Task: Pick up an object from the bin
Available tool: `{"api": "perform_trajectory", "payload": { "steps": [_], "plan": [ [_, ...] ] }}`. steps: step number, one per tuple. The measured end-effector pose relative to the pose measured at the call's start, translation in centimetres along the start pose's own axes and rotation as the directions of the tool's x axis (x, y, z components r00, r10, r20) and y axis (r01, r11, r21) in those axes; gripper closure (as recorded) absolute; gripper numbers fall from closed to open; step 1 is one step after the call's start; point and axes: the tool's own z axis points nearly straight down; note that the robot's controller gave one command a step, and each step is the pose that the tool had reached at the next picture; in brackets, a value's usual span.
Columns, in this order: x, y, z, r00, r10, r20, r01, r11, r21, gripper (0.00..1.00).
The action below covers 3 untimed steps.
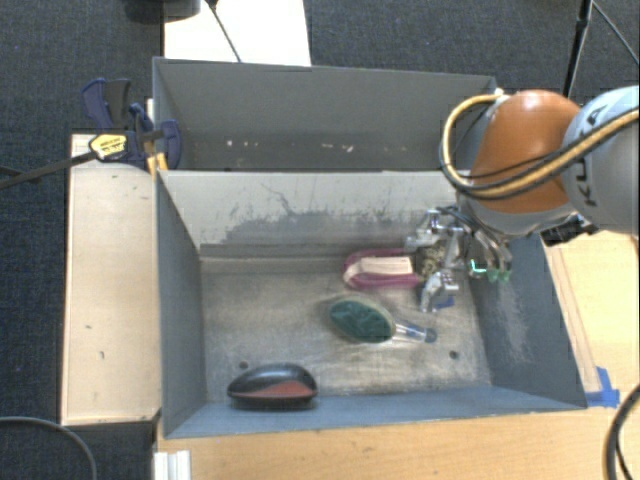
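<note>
Bin: grey metal, with sloping walls and a scuffed, flat floor. Three loose items lie on the floor.

Near item: a black oval object with a red patch on its near side. It lies flat at the front left of the floor, close to the front wall and well apart from the other two items.

Middle item: a dark green oval brush with a clear handle. It lies near the centre of the floor. The handle points right and ends with a small dark tip close below the tool.

Far item: a pink and maroon object with a white upper face, elongated in shape. It lies towards the back of the floor, just behind the green brush. Its right end is at the tool.

Tool: bare metal, low in the right rear part of the bin, at the right end of the pink and maroon object. Whether the two touch cannot be told.

Tool state: cannot be told as open or closed. Nothing can be confirmed as gripped.

Status light: a small green glow on the tool body, right of the metal parts.

Arm: an orange cover sits above the tool, with yellow and black cables looped round it. The arm enters over the right wall.
</note>
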Motion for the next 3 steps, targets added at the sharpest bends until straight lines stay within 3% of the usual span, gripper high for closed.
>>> {"api": "perform_trajectory", "payload": {
  "steps": [1, 2, 3],
  "plan": [
    [1.4, -3.8, 6.8, 0.998, -0.061, 0.002, 0.061, 0.998, 0.002, 0.00],
    [1.2, -3.5, 6.4, 0.998, -0.065, 0.008, 0.065, 0.998, 0.001, 1.00],
    [4.6, 0.3, -9.9, 0.996, -0.084, 0.014, 0.084, 0.996, 0.002, 1.00]
  ]
}}
